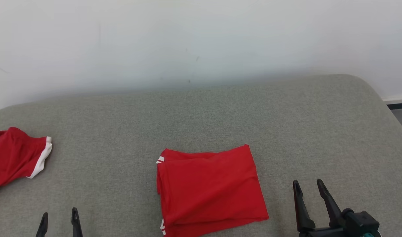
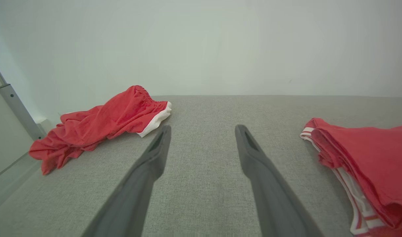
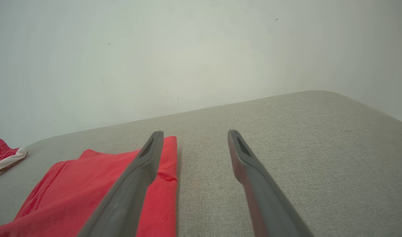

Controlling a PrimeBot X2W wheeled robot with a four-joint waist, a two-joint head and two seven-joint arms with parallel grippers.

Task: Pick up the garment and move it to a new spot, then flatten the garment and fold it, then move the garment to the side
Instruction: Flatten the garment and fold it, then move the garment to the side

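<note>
The red garment (image 1: 211, 189) lies folded into a near-square block in the middle of the grey counter (image 1: 201, 112), between my two claws. By my reading the folding is done and what remains is to shift it aside, so what matters is which claw reaches it.

In the head view my right claw (image 1: 307, 182) hovers just beside the block's right edge, with the garment at its 9 o'clock. My left claw (image 1: 60, 213) is well apart from it, with the garment at its 3 o'clock. The right claw is clearly the nearer one. Both claws stand wide open and hold nothing.

I cannot call the block's long axis with confidence, because its near edge runs off the bottom of the head view. The stacked layer ends with white-and-red trim (image 2: 354, 197) face 9 o'clock, towards my left claw. The smoother side faces 3 o'clock, towards my right claw. A pinch from the right would meet that smoother side, which I judge less likely to spill the layers.

A second red garment with white trim, a loose heap (image 1: 16, 158), sits far out at 9 o'clock by the counter's left edge, so I would keep the block clear of it.

I see no brand, label or legible writing on either piece
</note>
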